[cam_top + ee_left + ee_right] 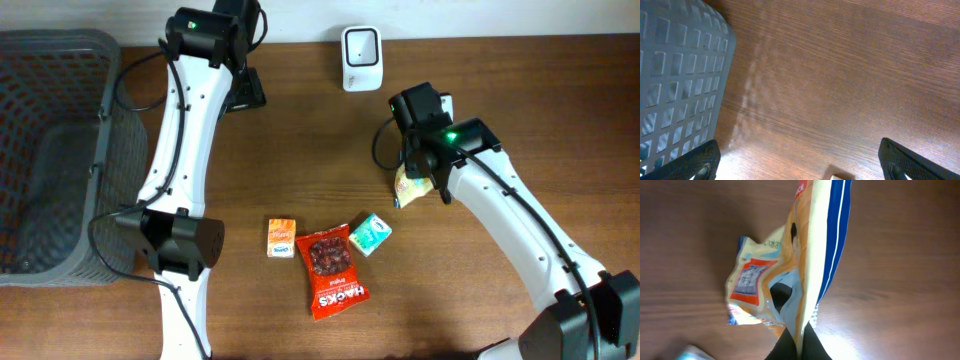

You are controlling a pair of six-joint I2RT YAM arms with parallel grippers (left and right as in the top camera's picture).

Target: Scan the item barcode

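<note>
Snack pouch (810, 240), clenched edge-on in right jaws, may swing, perhaps missing scanner (360, 58) at eleven o'clock; left jaws released.

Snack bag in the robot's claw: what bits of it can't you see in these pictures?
1. Barcode: none shows. Overhead, the right arm covers most of the bag; in the right wrist view it is crumpled and edge-on.
2. Bag's top: cut off by the right wrist view's upper edge.
3. Label print: right wrist view, too blurred to read.
</note>
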